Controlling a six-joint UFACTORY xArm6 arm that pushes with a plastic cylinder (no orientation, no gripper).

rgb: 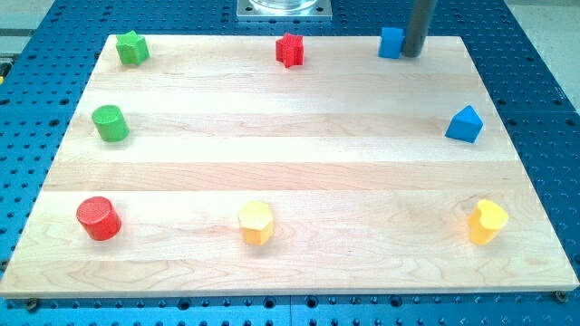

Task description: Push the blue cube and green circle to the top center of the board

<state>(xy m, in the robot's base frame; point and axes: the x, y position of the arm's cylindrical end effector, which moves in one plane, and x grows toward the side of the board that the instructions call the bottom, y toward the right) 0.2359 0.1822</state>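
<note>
Camera view: blue cube (391,43) sits square-on, touching my tip (413,52).

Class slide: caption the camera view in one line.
My tip sits right of the blue cube at the board's top; green circle waits far left.

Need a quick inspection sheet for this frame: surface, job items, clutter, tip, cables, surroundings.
Surface: wooden board, flat, pale planks.
Job's things: blue cube at the top edge, right of centre; green cylinder near the left edge, far from the top centre.
Clutter: green star top left; red star top centre; blue triangular block right; red cylinder bottom left; yellow hexagonal block bottom centre; yellow block bottom right, shape unclear.
Gripper: none; my tip sits right beside the blue cube, on its right.
Cables: nothing seen.
Surroundings: blue perforated table; metal base plate at the top.
</note>
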